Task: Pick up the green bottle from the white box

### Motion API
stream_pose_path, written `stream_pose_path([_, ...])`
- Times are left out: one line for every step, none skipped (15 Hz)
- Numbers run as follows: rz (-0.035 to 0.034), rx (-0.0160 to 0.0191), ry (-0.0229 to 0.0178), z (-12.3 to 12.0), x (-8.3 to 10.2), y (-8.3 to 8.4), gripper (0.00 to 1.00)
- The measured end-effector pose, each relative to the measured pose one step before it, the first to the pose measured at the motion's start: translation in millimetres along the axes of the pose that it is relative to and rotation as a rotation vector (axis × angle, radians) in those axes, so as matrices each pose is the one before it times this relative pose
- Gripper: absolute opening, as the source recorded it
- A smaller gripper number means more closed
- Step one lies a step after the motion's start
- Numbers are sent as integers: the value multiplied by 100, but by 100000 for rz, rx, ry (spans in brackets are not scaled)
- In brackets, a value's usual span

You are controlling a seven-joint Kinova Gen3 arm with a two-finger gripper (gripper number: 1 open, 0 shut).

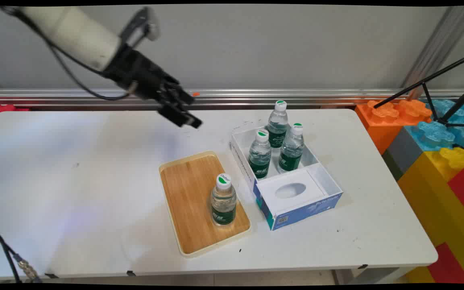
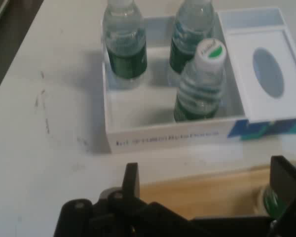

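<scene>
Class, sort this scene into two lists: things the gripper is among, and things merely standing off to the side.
In play: gripper, open; wooden tray; bottle on the tray; white box; three bottles standing in it.
Off to the side: big toy blocks; black tripod.

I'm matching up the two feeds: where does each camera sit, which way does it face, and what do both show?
Main view: fixed above the table's near side, looking down across the white table to the wall; shows the arm and open gripper hanging above the table.
Hand view: on the hand, looking along the gripper at the box; shows linkage and fingers.
Shared: box, its three bottles, wooden tray.
</scene>
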Motion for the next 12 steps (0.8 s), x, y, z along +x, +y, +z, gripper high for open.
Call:
stream_pose_path([116,-346,925,1172,465,15,100])
stream_pose_path([335,-869,1220,1362,442,49,100])
stream_pose_path([342,-719,720,793,188,17,100])
stream_pose_path([450,-859,1174,1087,162,-23,100])
stream_pose_path([346,-508,1075,1018,40,-101,100])
stream_pose_path([183,-290,848,943,-80,-201,100])
stream_pose_path([-14,-108,475,603,-88,-171,100])
stream_pose_path([168,-282,533,852,-207,-227,100])
stream_pose_path([328,-420,512,886,-295,-213,100])
stream_pose_path([640,-634,537,893,-233,-148,100])
stream_pose_path([723,-676,422,687,-216,-89,100])
stream_pose_path([1032,-981,586,835,-252,-75,100])
